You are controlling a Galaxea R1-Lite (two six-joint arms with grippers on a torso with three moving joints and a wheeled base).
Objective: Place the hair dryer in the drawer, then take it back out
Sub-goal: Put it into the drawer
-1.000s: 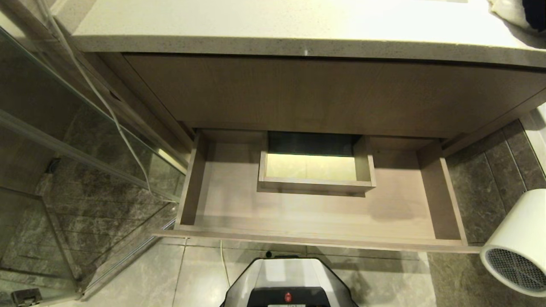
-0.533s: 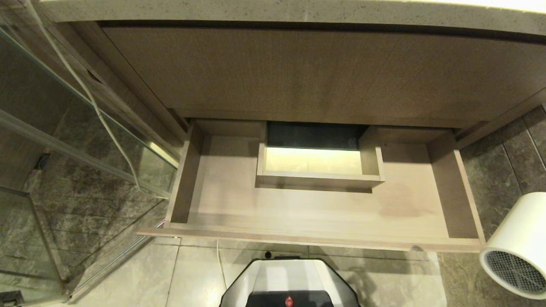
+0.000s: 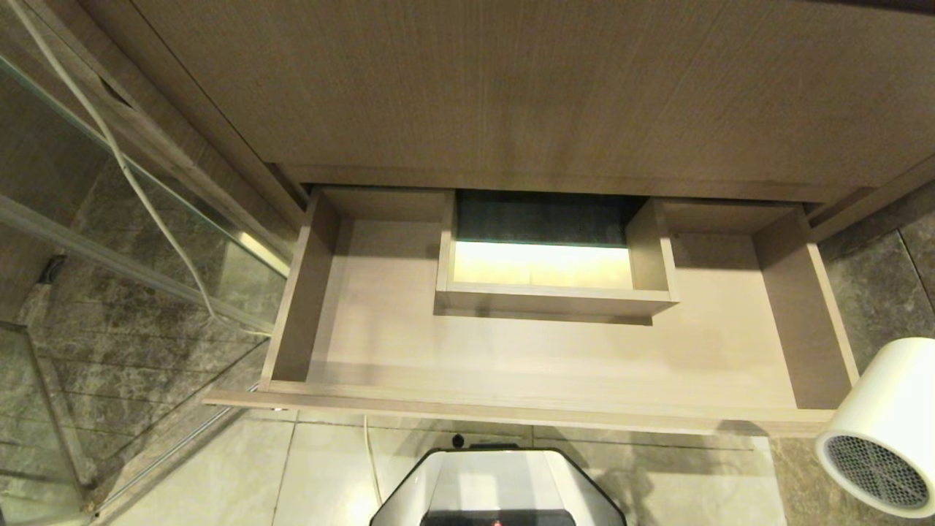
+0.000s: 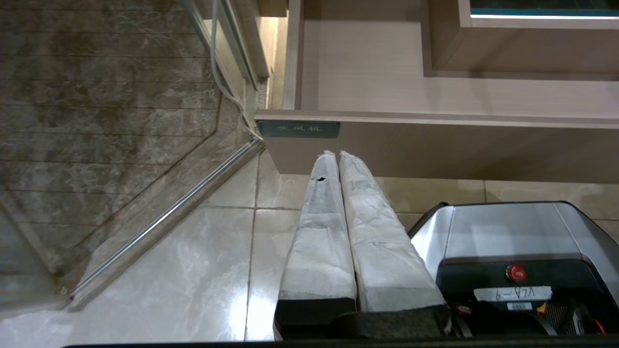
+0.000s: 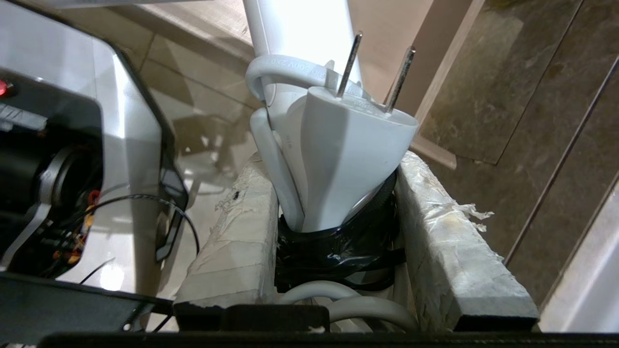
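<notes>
Off the right end of the open drawer (image 3: 555,365), outside its side wall and above the dark stone floor (image 3: 876,292), my right hand (image 5: 338,232) holds the hair dryer (image 3: 887,431). Its 2 tape-wrapped fingers (image 5: 449,251) clamp the handle end, where a black strap (image 5: 338,251) binds the coiled white cord and the 2-pin plug (image 5: 348,145) sticks up between them. From the head view only the round white barrel shows, its dark mesh grille facing toward me and slightly left, so I judge the long axis of the barrel runs roughly front to back, parallel to the drawer's side wall.

What the coming move turns on: the drawer's pale floor lies to the left of the dryer, past that right wall, so I would have to carry it leftward over the wall and then lower it. The widest free patch looks to be the right front part, between the wall and the boxed rectangular cut-out (image 3: 548,292) at the back middle.

My left hand (image 4: 338,159) hangs parked in front of the drawer's front panel near its dark label (image 4: 297,129), padded fingers pressed together and holding nothing.

Smooth matte plastic on the dryer, flat wood-grain laminate on the drawer, glossy pale tiles beside my base (image 3: 497,489).
</notes>
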